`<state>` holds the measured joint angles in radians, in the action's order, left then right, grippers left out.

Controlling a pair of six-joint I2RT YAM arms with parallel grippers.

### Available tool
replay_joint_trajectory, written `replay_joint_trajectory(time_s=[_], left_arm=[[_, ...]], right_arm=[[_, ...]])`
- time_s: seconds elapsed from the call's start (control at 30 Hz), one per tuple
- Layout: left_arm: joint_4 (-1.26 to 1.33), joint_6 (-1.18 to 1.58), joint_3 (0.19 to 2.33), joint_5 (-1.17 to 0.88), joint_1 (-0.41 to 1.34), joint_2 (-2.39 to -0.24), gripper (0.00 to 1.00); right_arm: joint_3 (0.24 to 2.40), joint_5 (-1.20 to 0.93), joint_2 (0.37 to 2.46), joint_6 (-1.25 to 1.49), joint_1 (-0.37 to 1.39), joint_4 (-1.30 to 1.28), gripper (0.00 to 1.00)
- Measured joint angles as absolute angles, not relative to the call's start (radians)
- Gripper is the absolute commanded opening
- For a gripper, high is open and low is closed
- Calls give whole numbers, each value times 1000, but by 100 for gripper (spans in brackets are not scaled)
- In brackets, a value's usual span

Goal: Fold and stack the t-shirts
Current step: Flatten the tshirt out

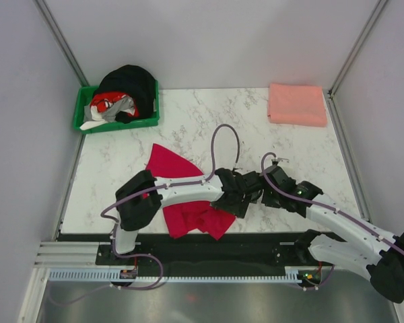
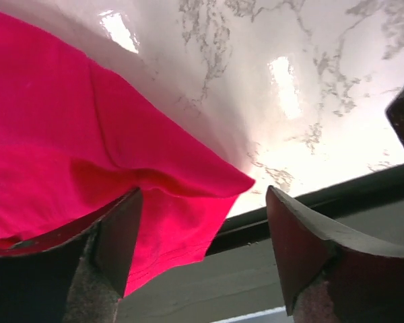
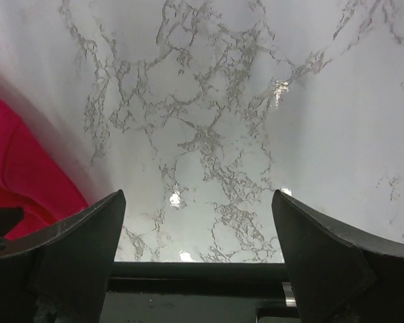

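Observation:
The crimson red t-shirt (image 1: 170, 166) lies crumpled on the marble table (image 1: 209, 114), left of centre, and reaches the front edge. The pale salmon pink t-shirt (image 1: 297, 104) lies folded at the back right corner. My left gripper (image 1: 230, 202) is open over the red shirt's right corner by the front edge. In the left wrist view that corner (image 2: 87, 134) hangs between the open fingers of the gripper (image 2: 203, 192), nearer the right one, ungripped. My right gripper (image 1: 250, 187) is open and empty just right of the left one. It (image 3: 198, 195) faces bare marble, with red cloth (image 3: 20, 175) at its left.
A green plastic bin (image 1: 84, 111) holding dark and mixed clothes stands at the back left corner. The table's black front rail (image 1: 256, 237) runs just under both grippers. Grey walls close in the left, right and back sides.

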<state>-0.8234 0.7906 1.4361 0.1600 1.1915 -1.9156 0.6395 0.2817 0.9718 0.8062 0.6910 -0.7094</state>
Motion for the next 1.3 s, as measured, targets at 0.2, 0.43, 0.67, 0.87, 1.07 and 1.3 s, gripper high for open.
replay_joint_trajectory(time_s=[0.2,0.43,0.67,0.87,1.07,1.3], left_arm=[[-1095,786,1649,350,1273,-2091,77],[-1328,775,1838,472,1316,-2212,76],[-1304,790,1845,475,1330,-2180,80],[-1140,851,1736,443,1337,-2037,86],[-1040,867,1742,426,1313,-2018,90],[-894,865,1741,356,1338,-2023,84]], right_arm=[[628,271,942,796,666,-726,98],[612,301,899,805,634,-821,98],[689,295,901,768,609,-862,98],[965,282,926,615,601,-967,98],[1155,335,973,529,591,-1026,98],[1500,384,1188,518,567,-1036,98]])
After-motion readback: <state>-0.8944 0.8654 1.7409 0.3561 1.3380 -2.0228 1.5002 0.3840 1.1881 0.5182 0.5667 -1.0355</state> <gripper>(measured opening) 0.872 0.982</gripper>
